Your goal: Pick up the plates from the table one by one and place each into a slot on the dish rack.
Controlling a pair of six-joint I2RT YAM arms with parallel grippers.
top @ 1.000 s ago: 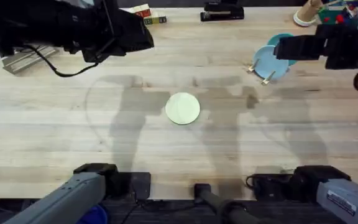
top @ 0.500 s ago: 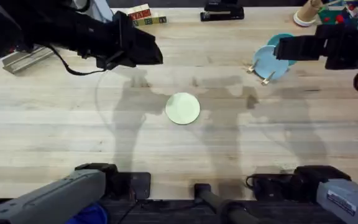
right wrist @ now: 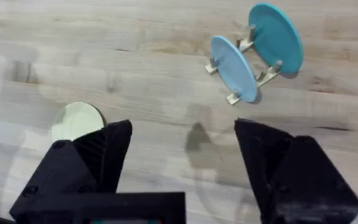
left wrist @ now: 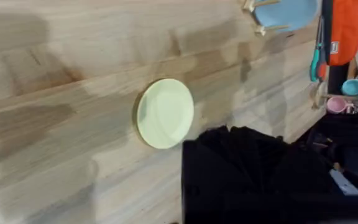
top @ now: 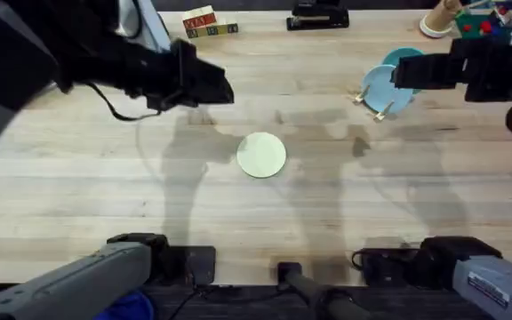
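Observation:
A pale yellow plate (top: 261, 154) lies flat on the table (top: 78, 196) near the middle; the left wrist view has it as plate (left wrist: 165, 113). My left gripper (top: 220, 89) hovers behind and to the left of it, apart from it. At the back right, the dish rack (top: 372, 100) holds a light blue plate (top: 385, 89) and a teal plate (top: 407, 58), both upright in slots. My right gripper (right wrist: 182, 155) is open and empty, hovering beside the rack (right wrist: 269, 71), near the blue plate (right wrist: 234, 67) and teal plate (right wrist: 276, 37).
Wooden letter blocks (top: 207, 20) and a black stapler (top: 318, 16) sit along the back edge. A metal piece (top: 34, 84) lies at the back left. An orange-handled tool (left wrist: 344, 28) and small cups (left wrist: 353, 93) sit at the table's right side.
My left arm has swung right and a little forward, toward the yellow plate. The right arm and all plates have stayed put.

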